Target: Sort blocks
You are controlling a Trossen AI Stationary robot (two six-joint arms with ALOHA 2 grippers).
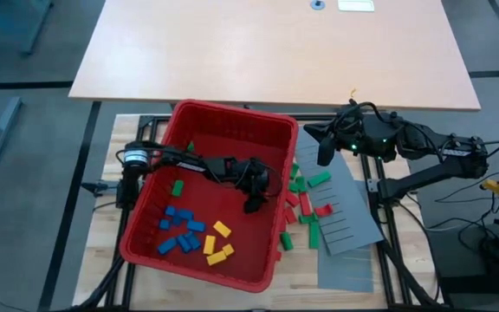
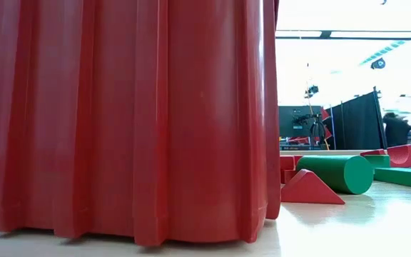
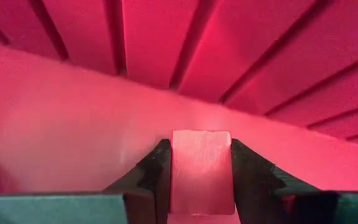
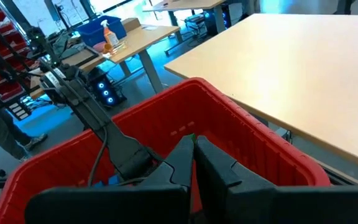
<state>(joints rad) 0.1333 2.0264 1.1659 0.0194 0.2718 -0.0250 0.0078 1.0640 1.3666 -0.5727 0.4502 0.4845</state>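
The red bin (image 1: 232,121) stands mid-table, and its ribbed wall (image 2: 120,114) fills the low view. On its floor lie blue blocks (image 1: 180,230), yellow blocks (image 1: 217,243) and a green block (image 1: 178,186). Red and green blocks (image 1: 306,195) lie on the table right of the bin. My left gripper (image 1: 254,204) reaches into the bin near its right wall, shut on a red block (image 3: 202,171). My right gripper (image 1: 323,149) hangs shut above the bin's far right corner, holding nothing that I can see. My left gripper pinches the red block by two opposite sides (image 3: 178,168) between its two fingers (image 3: 151,177). The block's free end juts a little past the fingertips toward the bin's inner wall. The fingers slant down into the bin from the left. Whether the block is clear of the bin floor does not show.
Flat grey slotted panels (image 1: 345,212) lie right of the bin, partly under the loose blocks. A green cylinder (image 2: 337,173) and a red wedge (image 2: 309,189) lie on the table by the bin. A large tan table (image 1: 275,43) stands beyond.
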